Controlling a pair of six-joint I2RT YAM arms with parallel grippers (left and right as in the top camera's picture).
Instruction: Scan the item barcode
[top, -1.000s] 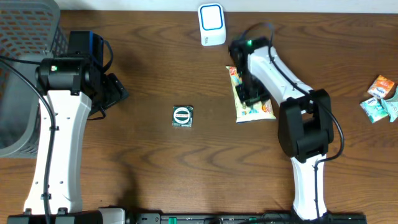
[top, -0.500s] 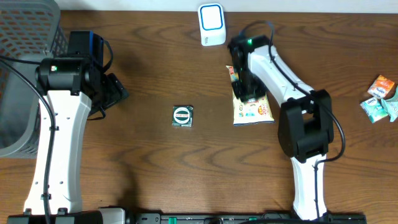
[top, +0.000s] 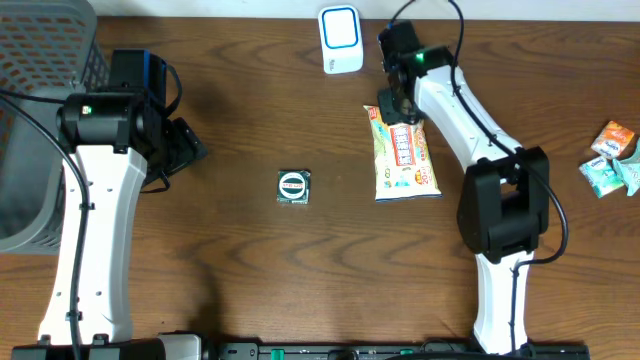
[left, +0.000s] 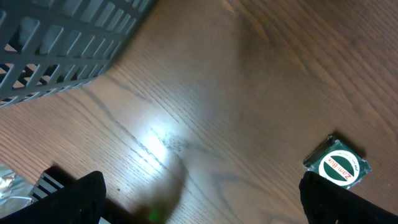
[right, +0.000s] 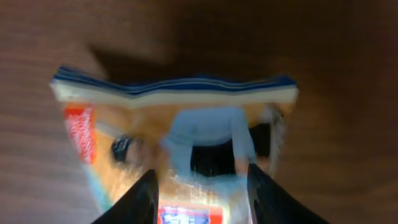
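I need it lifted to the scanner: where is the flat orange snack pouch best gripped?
Probably the wavy blue-and-white end seal of the orange snack pouch nearest the white scanner, from straight above. The pouch lies flat, so only that thin edge suits a pinch.

Change record, right side, as I see it from my station.

- Right gripper: a second ago it sat over the middle of the snack packet. It now stands at the packet's far end, nearer the white scanner.
- Jaws: wider apart than before. In the wrist view the fingers frame the packet's face without pinching it.
- Snack packet: it was skewed and half hidden under the gripper. It now lies flat and straighter, with its printed length uncovered.
- Right arm: the forearm has stretched farther from its base, and the elbow has shifted slightly outward.
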